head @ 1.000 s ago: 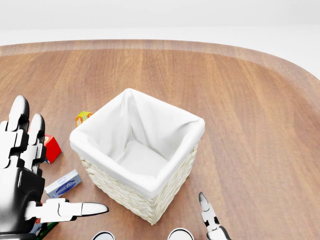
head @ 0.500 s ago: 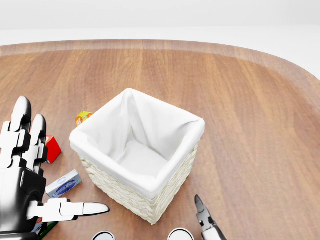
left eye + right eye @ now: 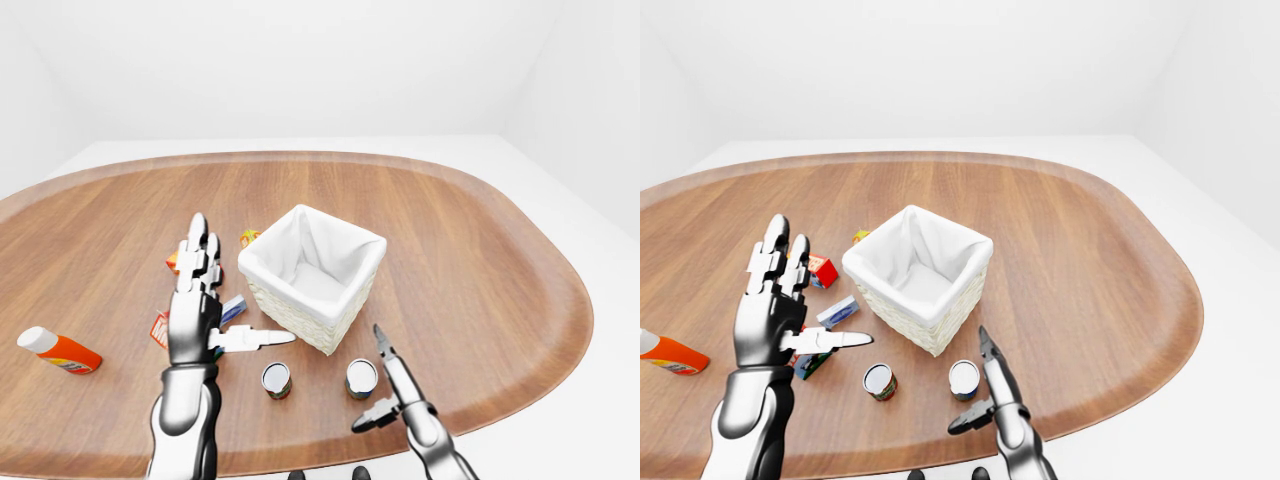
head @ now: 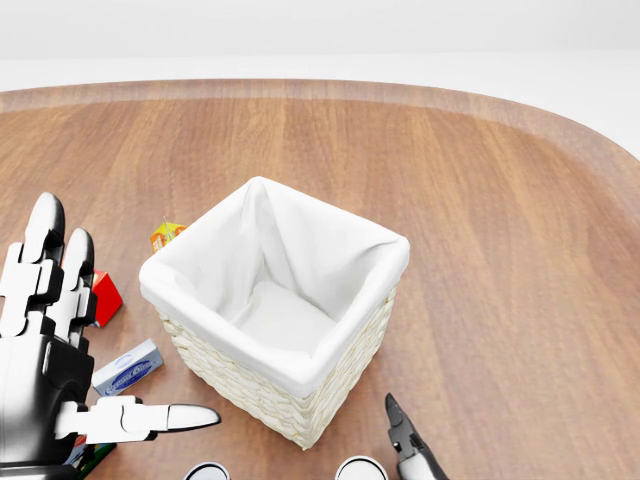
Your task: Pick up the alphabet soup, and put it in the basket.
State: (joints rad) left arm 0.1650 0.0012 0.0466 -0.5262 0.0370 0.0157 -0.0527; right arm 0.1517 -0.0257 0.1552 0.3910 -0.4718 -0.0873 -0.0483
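Two small cans stand on the wooden table below the basket in the left-eye view, a left can (image 3: 276,380) and a right can (image 3: 361,378). I cannot tell which is the alphabet soup. The wicker basket (image 3: 300,298) with a white cloth lining stands mid-table and is empty. My right hand (image 3: 374,388) is open, just right of the right can, not touching it. My left hand (image 3: 228,300) is open and raised left of the basket, fingers up, thumb pointing right. In the head view only the can tops (image 4: 360,468) show at the bottom edge.
An orange and white bottle (image 3: 58,350) lies at the far left. A red box (image 4: 102,297), a blue and white box (image 4: 127,368) and a small yellow carton (image 4: 166,235) lie left of the basket, near my left hand. The table's rim (image 3: 560,350) curves at the right.
In the head view my right hand's finger has slid down and a little left, toward the right can. The left hand has hardly moved. Nothing has been grasped.
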